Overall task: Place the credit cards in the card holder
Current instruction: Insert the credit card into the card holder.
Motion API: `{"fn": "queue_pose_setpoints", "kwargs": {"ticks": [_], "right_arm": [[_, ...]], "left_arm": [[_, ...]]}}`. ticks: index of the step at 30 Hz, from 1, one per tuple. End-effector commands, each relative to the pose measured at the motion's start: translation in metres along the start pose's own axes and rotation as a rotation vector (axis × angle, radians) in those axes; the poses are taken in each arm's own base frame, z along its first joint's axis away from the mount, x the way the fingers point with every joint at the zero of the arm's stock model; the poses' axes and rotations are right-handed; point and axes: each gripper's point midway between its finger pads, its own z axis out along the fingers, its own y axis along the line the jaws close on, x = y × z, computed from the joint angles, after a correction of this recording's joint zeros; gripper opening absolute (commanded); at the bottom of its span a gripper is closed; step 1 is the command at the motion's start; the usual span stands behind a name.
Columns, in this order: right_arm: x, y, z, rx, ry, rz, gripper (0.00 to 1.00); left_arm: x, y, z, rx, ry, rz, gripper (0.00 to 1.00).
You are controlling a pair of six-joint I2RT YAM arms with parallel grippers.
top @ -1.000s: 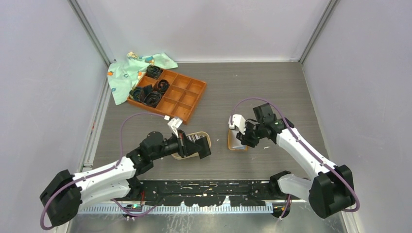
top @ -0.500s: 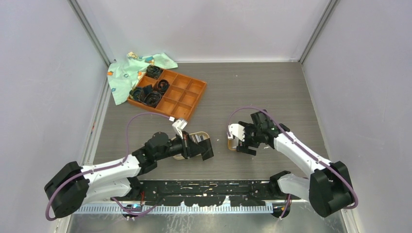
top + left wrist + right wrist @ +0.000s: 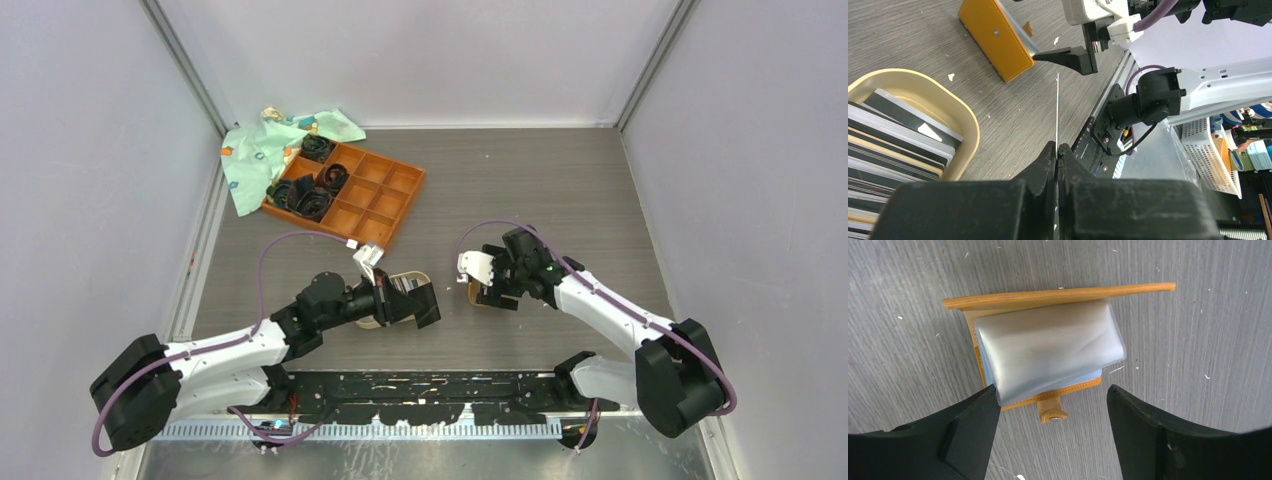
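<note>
Right pincer [image 3: 1053, 394] shifted left, spread above card holder [image 3: 1048, 342].

No legible text, seemingly, anywhere.

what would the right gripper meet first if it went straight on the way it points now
The small flat orange folding card holder: its silvery plastic sleeve lies straight ahead of the right gripper, in line with its open jaws. The gap left is unclear.
</note>
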Motion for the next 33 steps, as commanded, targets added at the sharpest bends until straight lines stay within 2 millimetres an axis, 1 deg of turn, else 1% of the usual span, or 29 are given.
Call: {"fn": "queue_pose_setpoints", "kwargs": {"ticks": [1, 9, 14, 17, 24, 28, 33], "right_arm": [[-0.023, -0.029, -0.01, 0.115, -0.059, 0.019, 0.81], [-0.04, -0.038, -0.012, 0.154, -0.082, 0.046, 0.81], [-0.052, -0.04, -0.013, 0.145, -0.118, 0.093, 0.81], [-0.059, -0.038, -0.011, 0.117, -0.139, 0.124, 0.8], [-0.07, -0.025, 0.0, 0.006, -0.167, 0.186, 0.65], [-0.077, -0.026, 0.006, -0.027, -0.182, 0.216, 0.6], [-0.084, -0.026, 0.015, -0.079, -0.177, 0.269, 0.51]], "left_arm": [[-0.02, -0.017, 0.003, 0.061, -0.071, 0.045, 0.0], [-0.019, -0.016, 0.006, 0.059, -0.062, 0.04, 0.0], [-0.018, -0.015, 0.008, 0.057, -0.057, 0.041, 0.0], [-0.018, -0.015, 0.01, 0.059, -0.05, 0.04, 0.0], [-0.019, -0.017, 0.011, 0.065, -0.05, 0.041, 0.0], [-0.019, -0.017, 0.012, 0.065, -0.049, 0.044, 0.0], [-0.019, -0.016, 0.014, 0.061, -0.043, 0.049, 0.0]]}}
